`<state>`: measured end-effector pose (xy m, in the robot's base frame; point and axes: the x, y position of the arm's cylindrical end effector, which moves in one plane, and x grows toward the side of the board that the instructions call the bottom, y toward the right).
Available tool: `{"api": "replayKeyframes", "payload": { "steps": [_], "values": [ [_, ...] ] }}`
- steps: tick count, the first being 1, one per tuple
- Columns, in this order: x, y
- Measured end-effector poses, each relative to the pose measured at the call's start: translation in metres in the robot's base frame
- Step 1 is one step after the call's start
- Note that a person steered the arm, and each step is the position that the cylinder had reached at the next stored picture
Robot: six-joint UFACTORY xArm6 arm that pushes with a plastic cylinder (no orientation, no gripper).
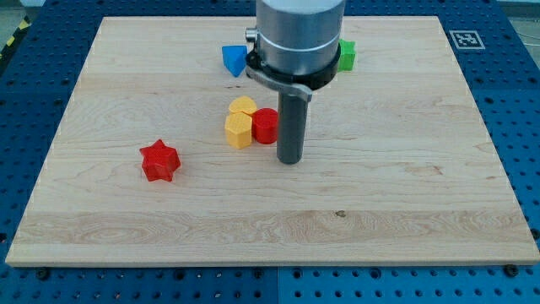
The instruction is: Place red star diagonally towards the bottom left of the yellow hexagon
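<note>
Board (388, 186): pale wood on a blue perforated bench; fiducial tag (465, 39) at the 1 o'clock corner.
Arm: no gripper fitted, so nothing to open or close; only a dark rod hanging from the grey housing.
My tip (290, 160): down at board level, just beside the red cylinder, at about 4 o'clock from it; whether touching, cannot tell.
Cluster: yellow hexagon (239, 130) pressed against a second yellow block (243, 105) at its 12 and the red cylinder (266, 125) at its 3.
Red star (159, 160): alone, well apart from the cluster, at about 8 o'clock from the hexagon, upright and free on all sides.
Others: blue block (234, 60) and green block (347, 56) near the far edge, partly hidden by the housing.
Judgement: star already roughly diagonal, lower left of the hexagon; likely only a nudge closer needed, approached from its outer side, clear of the cluster.
</note>
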<state>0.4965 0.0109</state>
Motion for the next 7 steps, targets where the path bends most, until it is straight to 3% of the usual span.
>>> {"api": "replayKeyframes", "payload": {
  "steps": [1,2,3,4,5,7],
  "values": [
    [0.0,-0.064],
    [0.027,-0.105],
    [0.07,-0.105],
    [0.077,-0.174],
    [0.064,-0.198],
    [0.034,-0.157]
  ]
}}
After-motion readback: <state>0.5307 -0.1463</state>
